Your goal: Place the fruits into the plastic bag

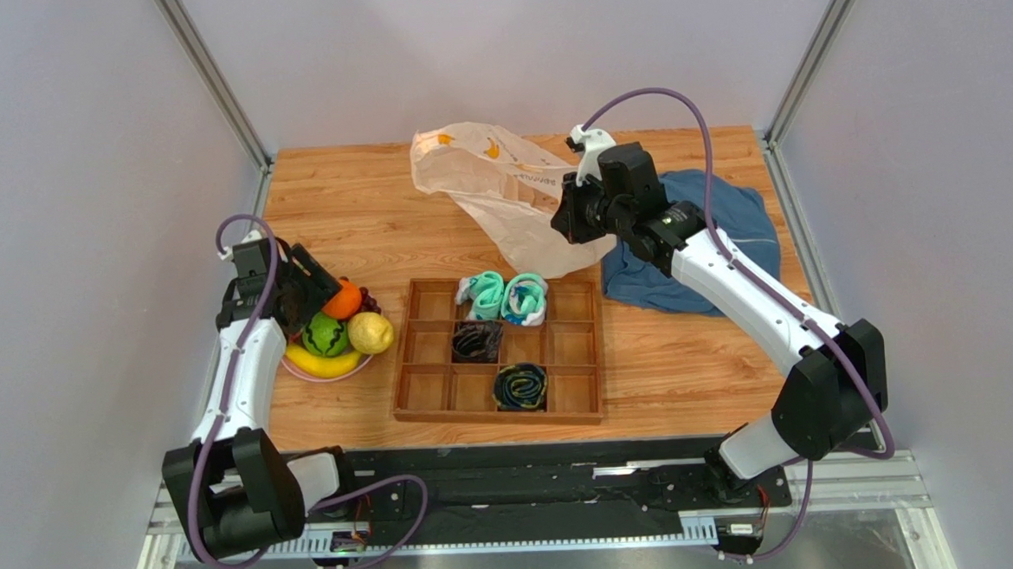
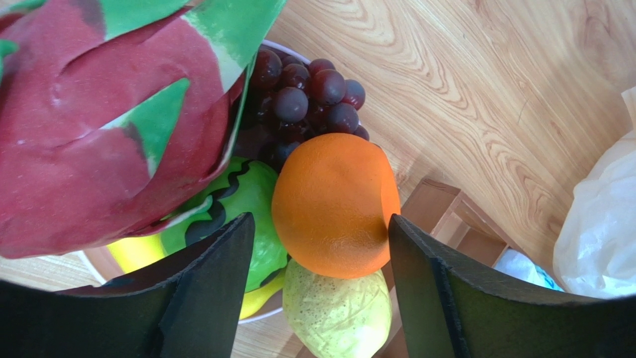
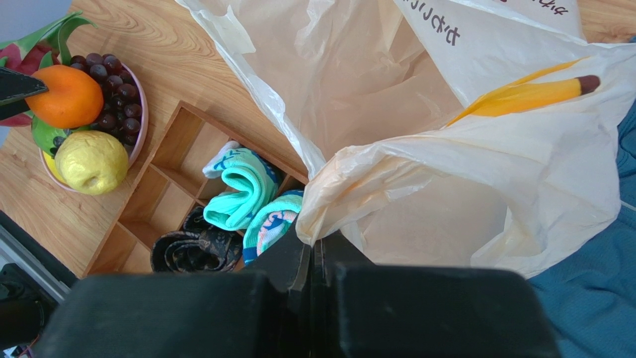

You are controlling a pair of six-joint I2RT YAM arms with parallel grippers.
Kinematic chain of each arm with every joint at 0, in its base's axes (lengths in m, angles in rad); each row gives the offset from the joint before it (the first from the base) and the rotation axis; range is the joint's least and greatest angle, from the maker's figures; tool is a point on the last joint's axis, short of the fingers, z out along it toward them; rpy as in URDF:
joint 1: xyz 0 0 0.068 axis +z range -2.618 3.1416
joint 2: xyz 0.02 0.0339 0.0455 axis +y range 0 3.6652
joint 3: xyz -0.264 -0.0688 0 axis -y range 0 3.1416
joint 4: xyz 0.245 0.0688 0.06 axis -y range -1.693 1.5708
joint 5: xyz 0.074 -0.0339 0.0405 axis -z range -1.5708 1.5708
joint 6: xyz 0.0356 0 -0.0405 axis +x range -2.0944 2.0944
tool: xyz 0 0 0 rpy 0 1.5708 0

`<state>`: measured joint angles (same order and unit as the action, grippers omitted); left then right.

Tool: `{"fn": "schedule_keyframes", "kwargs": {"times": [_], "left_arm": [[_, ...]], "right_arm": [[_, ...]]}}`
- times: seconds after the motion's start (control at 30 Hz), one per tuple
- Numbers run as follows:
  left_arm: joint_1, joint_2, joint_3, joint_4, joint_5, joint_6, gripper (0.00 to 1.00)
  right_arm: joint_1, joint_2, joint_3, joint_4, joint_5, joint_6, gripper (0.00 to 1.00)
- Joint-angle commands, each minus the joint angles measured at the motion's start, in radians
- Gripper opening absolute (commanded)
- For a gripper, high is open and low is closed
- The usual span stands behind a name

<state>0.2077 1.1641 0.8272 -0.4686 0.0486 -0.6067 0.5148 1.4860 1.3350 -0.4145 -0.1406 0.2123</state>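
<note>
The light wooden counter (image 1: 338,202) fills the middle of the overhead view. At its upper centre sits the thin cream-white plastic shopping bag printed with yellow bananas (image 1: 500,187), slumped and partly lifted. Just to its right lies a crumpled blue cloth garment (image 1: 730,221). Below the bag is a brown wooden tray with square compartments (image 1: 426,393), holding rolled teal socks (image 1: 499,295) in its upper row and dark rolled socks (image 1: 476,342) lower down.

At the left edge a pink bowl (image 3: 142,112) carries all the fruit: a red-pink dragon fruit with green flaps (image 2: 89,127), a green striped melon (image 1: 324,335), a yellow banana (image 1: 323,363), a round orange (image 1: 342,300), a pale yellow lemon (image 1: 370,332) and dark purple grapes (image 2: 306,93).

The right gripper (image 3: 313,253) is pinched tight on the bag's edge. The left gripper (image 2: 319,224) is spread wide, one finger on each side of the orange.
</note>
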Motion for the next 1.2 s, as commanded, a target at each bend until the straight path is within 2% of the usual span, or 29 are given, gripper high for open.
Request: {"fn": "schedule_keyframes", "kwargs": {"times": [0.0,0.5,0.87,1.07,1.17], "left_arm": [[0.013,0.028,0.012,0.053,0.028,0.028,0.72],[0.013,0.091,0.026,0.073,0.027,0.061,0.71],[0.013,0.005,0.032,0.067,0.036,0.097,0.49],[0.013,-0.035,0.029,0.050,0.057,0.104,0.45],[0.015,-0.073,0.010,0.093,0.103,0.130,0.45]], "right_arm": [[0.004,-0.009,0.024,0.020,-0.005,-0.007,0.01],[0.005,-0.006,0.023,0.022,0.001,-0.011,0.01],[0.005,-0.004,0.021,0.026,0.007,-0.019,0.00],[0.005,0.000,0.024,0.028,0.001,-0.019,0.00],[0.005,-0.003,0.023,0.029,0.003,-0.017,0.00]]}}
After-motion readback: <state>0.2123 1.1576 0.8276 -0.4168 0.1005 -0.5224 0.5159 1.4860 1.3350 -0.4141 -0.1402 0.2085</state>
